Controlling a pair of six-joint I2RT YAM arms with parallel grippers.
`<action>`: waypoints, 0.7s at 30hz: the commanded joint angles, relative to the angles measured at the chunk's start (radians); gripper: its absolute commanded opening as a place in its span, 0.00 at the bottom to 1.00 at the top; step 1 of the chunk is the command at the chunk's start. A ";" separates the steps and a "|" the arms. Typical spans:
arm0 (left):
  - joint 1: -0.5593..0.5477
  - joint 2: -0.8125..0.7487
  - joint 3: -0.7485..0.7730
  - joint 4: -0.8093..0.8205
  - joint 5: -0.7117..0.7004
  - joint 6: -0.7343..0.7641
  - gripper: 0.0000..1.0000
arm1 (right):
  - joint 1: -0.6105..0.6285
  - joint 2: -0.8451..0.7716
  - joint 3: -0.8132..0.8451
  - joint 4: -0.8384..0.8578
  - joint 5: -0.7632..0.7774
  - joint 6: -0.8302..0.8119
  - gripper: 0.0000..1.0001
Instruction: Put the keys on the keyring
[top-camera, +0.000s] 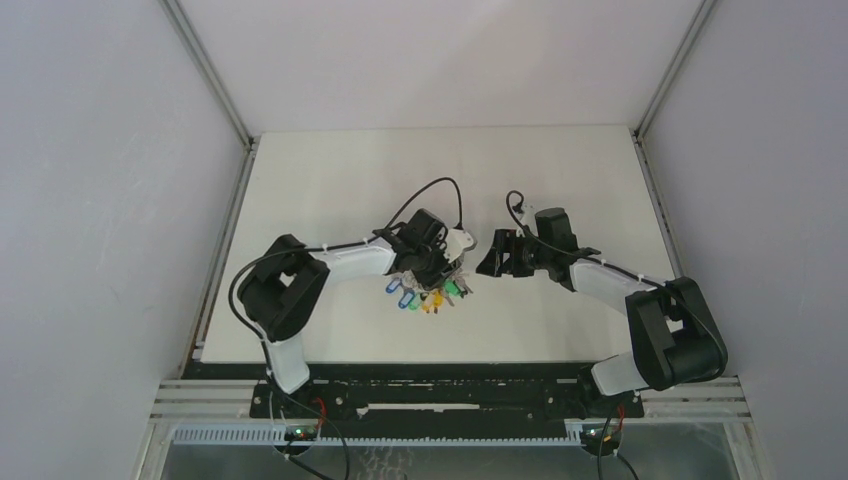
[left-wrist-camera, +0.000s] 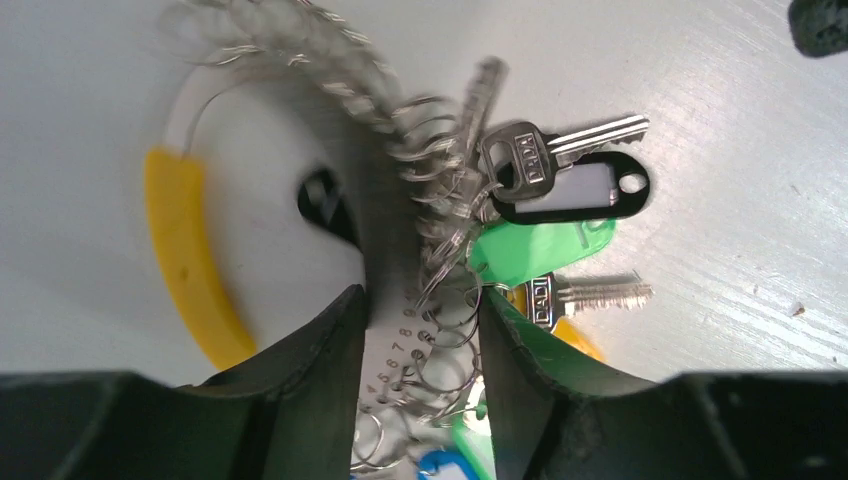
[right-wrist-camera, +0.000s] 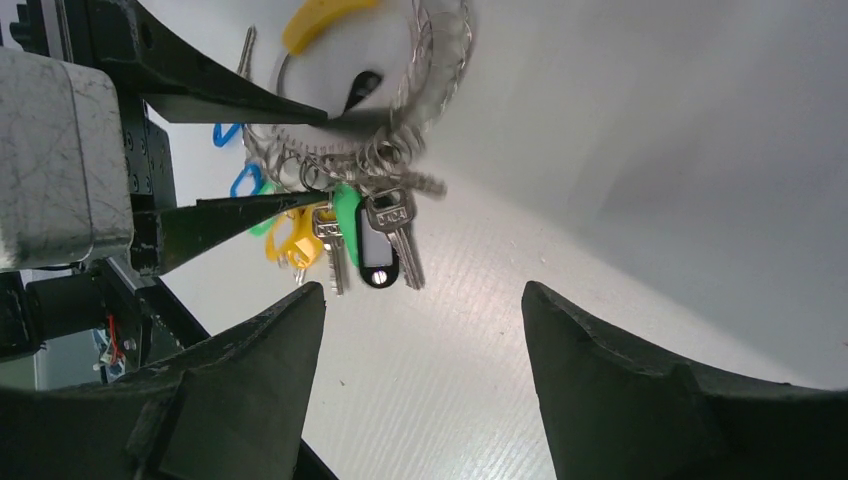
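**Top view:** Mid-frame on the white worktop, the left gripper sits over the keyring. The right gripper hangs just to its right, spread wide and empty.

**Left wrist view:** The left gripper straddles the keyring's wire coil, though a firm pinch cannot be confirmed. The yellow band curves at left. The black-tagged key lies right of centre against the coil, above a green tag.

**Right wrist view:** The right gripper frames the bottom. The keyring sits top centre, with the black-tagged key in the bunch below it.
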 joint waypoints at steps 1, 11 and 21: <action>-0.001 0.044 0.035 -0.059 -0.001 0.023 0.43 | -0.004 -0.022 -0.001 0.024 -0.010 -0.043 0.72; 0.049 -0.120 -0.070 0.033 0.134 -0.006 0.18 | 0.007 -0.067 -0.001 0.024 -0.046 -0.105 0.72; 0.164 -0.259 -0.222 0.225 0.340 -0.134 0.09 | 0.024 -0.127 -0.001 0.068 -0.118 -0.150 0.71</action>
